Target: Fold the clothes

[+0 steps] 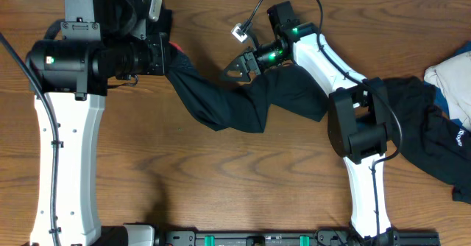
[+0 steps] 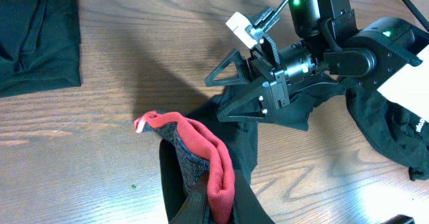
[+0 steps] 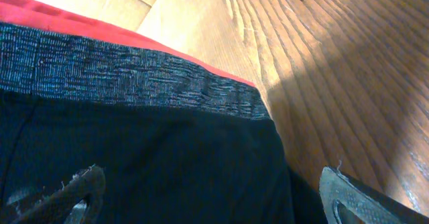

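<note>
Left gripper (image 1: 168, 54): clamped on the coral band (image 2: 216, 158) of the trousers (image 1: 243, 107), anchoring that end.
Right gripper (image 1: 234, 68): fingers wide apart over the cloth, probably ready to grasp.

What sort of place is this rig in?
Likely a robot lab bench: wood-grain table, left arm and right arm based at its near edge, a black garment between them, more clothes heaped at the right.

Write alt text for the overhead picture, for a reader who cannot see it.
The left claw pinches one end of a long black garment stretched across a wooden table, while the right claw, wide open, is poised at its middle. More clothes lie heaped at the right edge.
</note>
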Controlling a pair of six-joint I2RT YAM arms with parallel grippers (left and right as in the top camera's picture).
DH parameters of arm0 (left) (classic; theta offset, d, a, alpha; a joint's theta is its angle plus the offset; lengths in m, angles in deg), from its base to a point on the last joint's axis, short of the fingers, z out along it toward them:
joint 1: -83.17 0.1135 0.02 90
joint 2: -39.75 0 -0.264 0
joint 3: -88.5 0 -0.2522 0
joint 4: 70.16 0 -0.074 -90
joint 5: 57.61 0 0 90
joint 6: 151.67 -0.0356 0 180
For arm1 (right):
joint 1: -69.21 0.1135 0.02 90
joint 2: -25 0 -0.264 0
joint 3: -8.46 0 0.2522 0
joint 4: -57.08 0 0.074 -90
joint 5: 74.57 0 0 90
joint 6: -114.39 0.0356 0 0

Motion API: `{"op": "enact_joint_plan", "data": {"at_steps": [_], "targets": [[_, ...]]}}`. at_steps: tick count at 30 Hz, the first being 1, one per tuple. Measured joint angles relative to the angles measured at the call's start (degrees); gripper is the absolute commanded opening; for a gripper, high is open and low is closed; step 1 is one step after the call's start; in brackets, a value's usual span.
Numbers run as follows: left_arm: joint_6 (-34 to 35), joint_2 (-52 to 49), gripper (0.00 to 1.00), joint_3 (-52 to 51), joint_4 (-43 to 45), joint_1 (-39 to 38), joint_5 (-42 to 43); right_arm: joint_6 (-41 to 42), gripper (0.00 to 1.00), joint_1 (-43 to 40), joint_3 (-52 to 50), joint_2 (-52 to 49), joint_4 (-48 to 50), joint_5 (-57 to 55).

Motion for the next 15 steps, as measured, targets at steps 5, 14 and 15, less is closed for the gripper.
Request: {"op": "enact_joint_plan", "data": {"at_steps": [5, 14, 15], "targets": [[-0.15, 0.0, 0.07, 0.0, 0.5, 0.0, 0.0, 2.58, 0.99, 0.0, 0.0, 0.0, -1.49, -4.07], [3.17, 0.0, 0.06, 0.0, 2.71, -0.04, -9.16, 7.5, 0.99, 0.83, -0.52, 6.56, -9.68, -32.52], [3.87, 0.0, 0.06, 0.0, 3.48, -0.04, -10.62, 8.02, 0.99, 1.27, -0.55, 9.11, -10.36, -36.57]]}}
